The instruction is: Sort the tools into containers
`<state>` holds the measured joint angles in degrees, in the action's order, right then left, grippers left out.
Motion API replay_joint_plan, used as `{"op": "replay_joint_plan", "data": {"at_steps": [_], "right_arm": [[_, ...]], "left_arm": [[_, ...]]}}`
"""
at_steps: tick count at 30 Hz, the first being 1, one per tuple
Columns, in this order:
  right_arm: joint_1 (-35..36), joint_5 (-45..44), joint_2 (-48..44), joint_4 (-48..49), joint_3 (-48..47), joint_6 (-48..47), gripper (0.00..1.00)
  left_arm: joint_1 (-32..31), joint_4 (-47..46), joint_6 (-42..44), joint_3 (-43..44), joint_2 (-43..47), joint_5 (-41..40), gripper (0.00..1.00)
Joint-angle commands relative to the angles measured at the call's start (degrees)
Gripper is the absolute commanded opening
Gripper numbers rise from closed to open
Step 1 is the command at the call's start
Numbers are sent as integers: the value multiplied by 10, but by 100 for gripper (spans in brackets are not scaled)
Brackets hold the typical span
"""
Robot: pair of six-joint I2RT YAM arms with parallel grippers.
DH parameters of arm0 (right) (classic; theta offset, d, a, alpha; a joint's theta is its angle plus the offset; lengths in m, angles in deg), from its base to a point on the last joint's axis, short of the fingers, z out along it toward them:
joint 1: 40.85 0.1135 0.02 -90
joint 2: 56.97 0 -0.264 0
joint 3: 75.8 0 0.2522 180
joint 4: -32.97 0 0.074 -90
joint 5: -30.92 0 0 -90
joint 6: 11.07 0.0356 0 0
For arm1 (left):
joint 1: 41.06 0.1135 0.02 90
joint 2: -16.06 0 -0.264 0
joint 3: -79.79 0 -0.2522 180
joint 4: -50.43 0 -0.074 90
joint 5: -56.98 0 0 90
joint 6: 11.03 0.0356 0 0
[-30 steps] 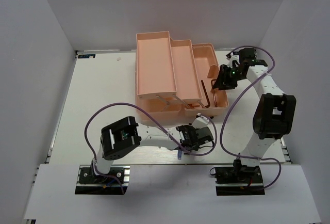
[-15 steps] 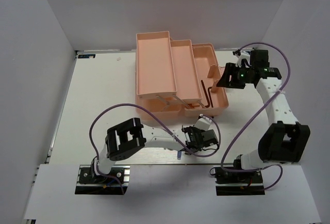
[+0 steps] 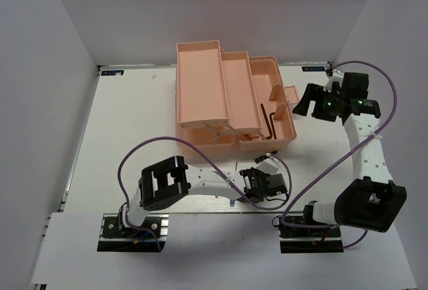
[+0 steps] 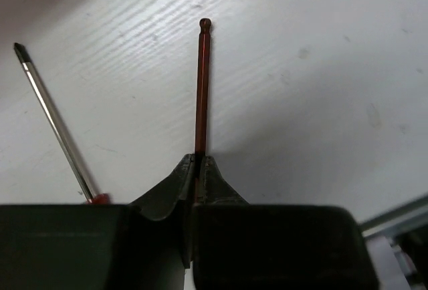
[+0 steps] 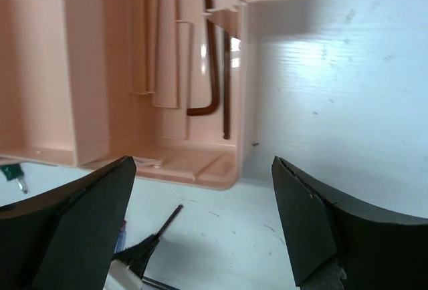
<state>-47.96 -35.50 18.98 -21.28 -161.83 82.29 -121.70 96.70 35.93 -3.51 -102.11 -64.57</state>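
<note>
The peach-pink toolbox (image 3: 200, 83) stands open, its trays stepped out to the left. Two dark hex keys (image 3: 267, 120) lie in its bottom compartment (image 5: 167, 153), both L-shaped, side by side. My left gripper (image 3: 269, 163) is low over the table just in front of the box. In the left wrist view it (image 4: 198, 160) is shut on a thin dark hex key (image 4: 202, 83) that points away, ball end forward. A slim screwdriver shaft (image 4: 52, 119) lies beside it. My right gripper (image 3: 309, 101) hovers right of the box, open and holding nothing (image 5: 200, 164).
The box's latch flap (image 3: 284, 94) sticks out on its right side, close to my right gripper. A green-handled tool (image 5: 10, 170) shows at the box's front left corner. Purple cables loop over the table by both arms. White walls close in the table.
My left gripper has shut on the hex key and shifted slightly right. My right gripper has swung right, out from over the box, and opened wide.
</note>
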Motion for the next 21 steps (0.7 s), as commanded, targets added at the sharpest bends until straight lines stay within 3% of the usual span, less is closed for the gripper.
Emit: {"op": "replay_joint_plan", "data": {"at_steps": [1,7,11,14,21], "right_arm": [[-25,-47,-30,15,16,19,88],[-68,-68,-47,18,40,38,80],[-95,-54,-57,18,56,38,80],[-111,-35,-68,19,74,38,79],[-133,24,-99,21,116,6,80]], "left_arm": [[-14,-29,56,1,68,40,0],[-14,-91,124,6,159,61,0],[2,-142,160,0,199,51,0],[21,-183,195,18,199,46,0],[84,-201,224,148,118,9,0]]}}
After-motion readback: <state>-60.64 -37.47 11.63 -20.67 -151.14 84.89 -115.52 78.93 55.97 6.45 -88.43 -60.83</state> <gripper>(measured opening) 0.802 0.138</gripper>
